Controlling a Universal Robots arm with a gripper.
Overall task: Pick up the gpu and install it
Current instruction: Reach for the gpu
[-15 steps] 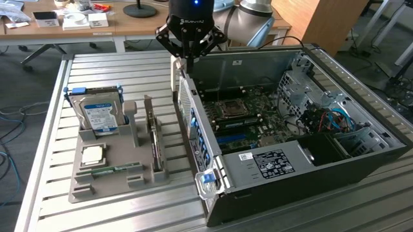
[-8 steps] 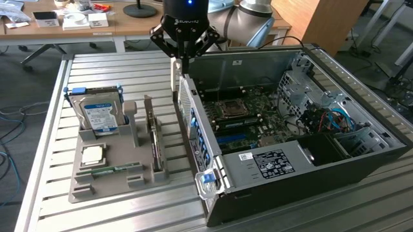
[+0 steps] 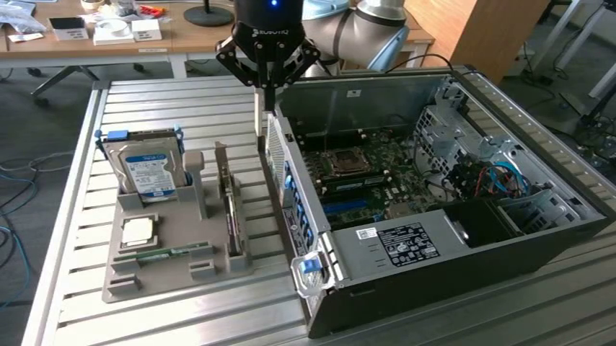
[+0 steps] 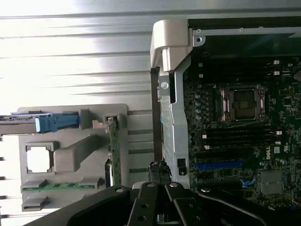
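The arm is seen reaching in from the far side of the exterior view, its wrist turned straight down so that the tool [image 3: 267, 101] hangs vertically above the slatted metal worktop [image 3: 173, 101]. The tool's fingers are drawn fully together and nothing is seen between them. It is poised over the near wall of the open computer case [image 3: 462, 288], at the narrow gap between that wall and the grey parts tray [image 3: 154, 285]. The gpu [image 3: 231, 216] is stood on its long edge in a slot at the side of the tray nearest the case, with its silver end bracket rising at the far end. It is placed below the tool and a little toward the exterior view's left, near it but clearly apart, untouched and not lifted. In the wrist view the card is seen edge-on as a thin green strip beside the case wall, with the closed fingertips set off to its case side. Further left in the exterior view, a hard drive [image 3: 144, 169] in a blue carrier is held upright in the tray, and a processor chip [image 3: 138, 231] is laid flat and a slim green memory stick [image 3: 164, 252] stood on its long edge in it. Inside the case the motherboard [image 3: 366, 169] is exposed, with its empty processor socket visible.
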